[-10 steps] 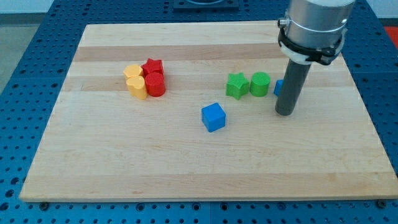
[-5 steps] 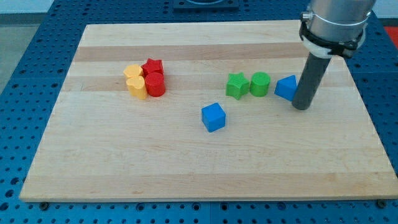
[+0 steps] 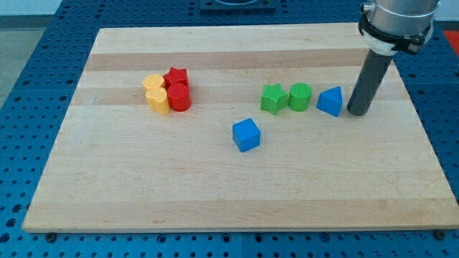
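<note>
My tip [image 3: 359, 112] rests on the board just right of a blue triangular block [image 3: 330, 101], close to it, and I cannot tell if they touch. Left of that block stand a green cylinder [image 3: 300, 97] and a green star [image 3: 272, 99] in a row. A blue cube [image 3: 246, 135] lies lower, toward the middle of the board. At the view's left, a red star [image 3: 176, 77], a red cylinder [image 3: 179, 97] and two yellow blocks [image 3: 155, 93] are huddled together.
The wooden board [image 3: 229, 193] lies on a blue perforated table [image 3: 29, 86]. The arm's grey body [image 3: 398, 21] hangs over the board's upper right corner.
My tip has slid to the right and slightly up, from in front of the blue triangular block to its right side, uncovering it. The blocks have stayed put.
</note>
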`<state>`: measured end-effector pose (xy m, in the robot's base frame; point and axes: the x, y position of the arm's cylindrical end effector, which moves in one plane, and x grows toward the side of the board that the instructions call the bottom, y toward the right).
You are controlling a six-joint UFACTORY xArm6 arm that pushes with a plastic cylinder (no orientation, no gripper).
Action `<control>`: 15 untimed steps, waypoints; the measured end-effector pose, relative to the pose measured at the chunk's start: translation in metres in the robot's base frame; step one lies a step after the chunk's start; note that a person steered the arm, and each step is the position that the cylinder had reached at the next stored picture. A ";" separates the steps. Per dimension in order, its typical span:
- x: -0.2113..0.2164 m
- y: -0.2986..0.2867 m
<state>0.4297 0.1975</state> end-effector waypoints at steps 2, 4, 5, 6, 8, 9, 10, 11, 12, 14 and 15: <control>0.000 -0.001; 0.000 -0.009; 0.000 -0.010; -0.001 -0.011; -0.004 -0.013; -0.004 -0.013; -0.004 -0.013; -0.004 -0.013; -0.005 -0.015; -0.005 -0.019; -0.005 -0.019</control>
<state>0.4248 0.1788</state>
